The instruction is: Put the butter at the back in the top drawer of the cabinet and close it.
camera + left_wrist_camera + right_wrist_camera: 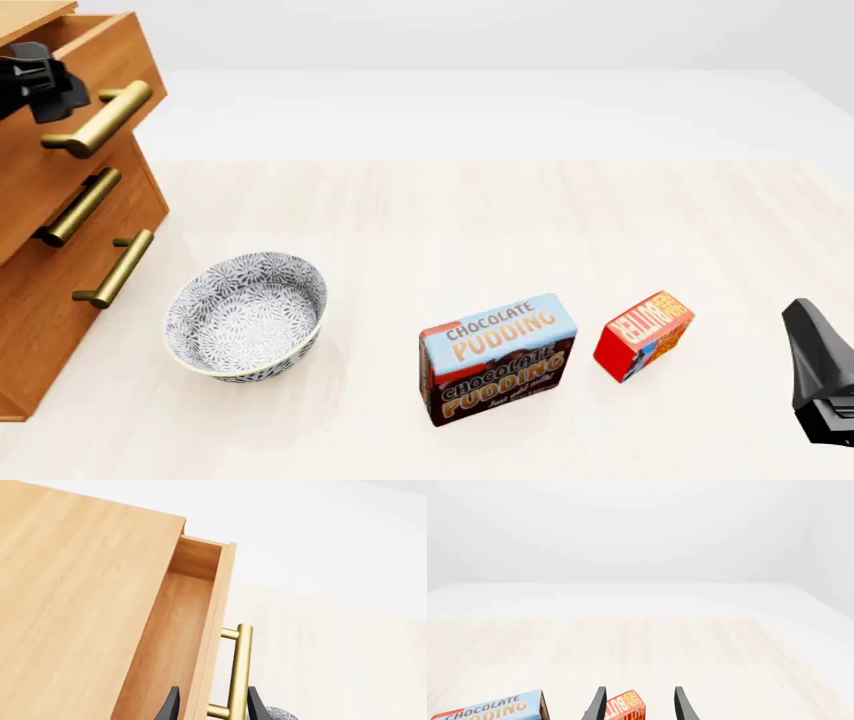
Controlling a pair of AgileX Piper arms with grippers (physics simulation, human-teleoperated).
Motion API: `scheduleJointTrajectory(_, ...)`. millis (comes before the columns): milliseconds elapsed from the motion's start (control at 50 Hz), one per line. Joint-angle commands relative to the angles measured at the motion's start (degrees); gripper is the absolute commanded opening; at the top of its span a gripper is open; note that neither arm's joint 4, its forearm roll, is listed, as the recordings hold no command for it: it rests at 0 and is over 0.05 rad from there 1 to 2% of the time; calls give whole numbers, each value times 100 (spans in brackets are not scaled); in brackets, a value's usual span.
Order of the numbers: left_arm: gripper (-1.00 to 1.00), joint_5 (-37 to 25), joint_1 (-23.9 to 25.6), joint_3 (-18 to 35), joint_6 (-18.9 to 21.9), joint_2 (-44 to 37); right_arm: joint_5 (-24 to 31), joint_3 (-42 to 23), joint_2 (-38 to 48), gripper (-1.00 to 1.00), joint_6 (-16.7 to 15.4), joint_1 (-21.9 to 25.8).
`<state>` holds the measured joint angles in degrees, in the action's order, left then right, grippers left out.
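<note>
1. butter (pixel 643 335) stands on the table (pixel 534 220) toward the right, just beside the chocolate pudding box (pixel 499 358), well apart from the cabinet (pixel 54 250).
2. top drawer (pixel 180 640) is part-open; its brass handle (pixel 238 672) sits between the left gripper (pixel 212 707) fingers, which are apart, not clamped on it.
3. step in hand, judged: draw the drawer out further. close on the bar squarely and pull straight along its travel, no twist.
4. right gripper (pixel 639 705) hangs low near the butter, fingers apart, box showing between them; contact cannot be told.
5. patterned bowl (pixel 246 315) sits below the drawers; keep the carry path above it.
</note>
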<state>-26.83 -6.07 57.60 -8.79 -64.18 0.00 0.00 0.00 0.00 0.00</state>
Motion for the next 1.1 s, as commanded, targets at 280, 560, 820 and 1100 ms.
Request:
scheduleJointTrajectory(280, 100, -179, 478, -271, -122, -365, 0, 0, 0, 100, 0, 0)
scheduleJointTrajectory(560, 100, -187, 570, -339, -117, -511, 0, 0, 0, 100, 0, 0)
scheduleJointTrajectory(820, 100, -202, 709, -399, -93, -547, 0, 0, 0, 100, 0, 0)
scheduleJointTrajectory(1100, 100, -204, 916, -443, -94, -579, 0, 0, 0, 100, 0, 0)
